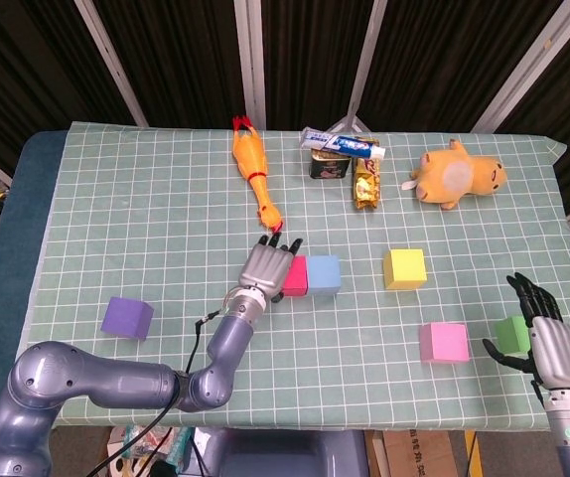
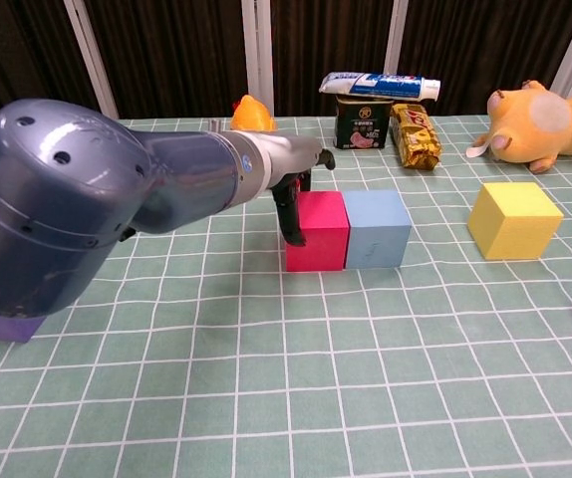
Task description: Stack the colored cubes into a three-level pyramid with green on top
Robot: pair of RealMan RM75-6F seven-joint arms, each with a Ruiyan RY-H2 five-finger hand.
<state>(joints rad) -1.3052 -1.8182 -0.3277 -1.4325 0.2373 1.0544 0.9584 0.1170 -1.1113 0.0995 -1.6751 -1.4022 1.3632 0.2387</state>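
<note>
On the tabletop (image 1: 146, 214) I see no bins or trays, only a dark can (image 1: 329, 164) at the back with a toothpaste tube (image 1: 342, 145) lying across its top; what the can holds I cannot tell. From my left, the purple cube (image 1: 127, 317) sits alone near the front edge. My left hand (image 1: 268, 264) lies low over the cloth with its fingers stretched forward and apart, gripping nothing, their tips reaching forward past the red cube (image 1: 294, 275). In the chest view the dark thumb hangs down in front of the red cube's left edge. The red cube stands flush against the blue cube (image 1: 324, 274), the 2 making a short row. A rubber chicken (image 1: 253, 173) lies behind them, and a snack packet (image 1: 365, 184) rests beside the can. The yellow cube (image 1: 405, 268) sits apart to the right, the pink cube (image 1: 443, 342) nearer me. A plush toy (image 1: 457, 174) lies at the back right. The green cube (image 1: 511, 334) sits at the right edge, just beside my right hand (image 1: 547, 342), whose fingers are extended and spread, holding nothing.
</note>
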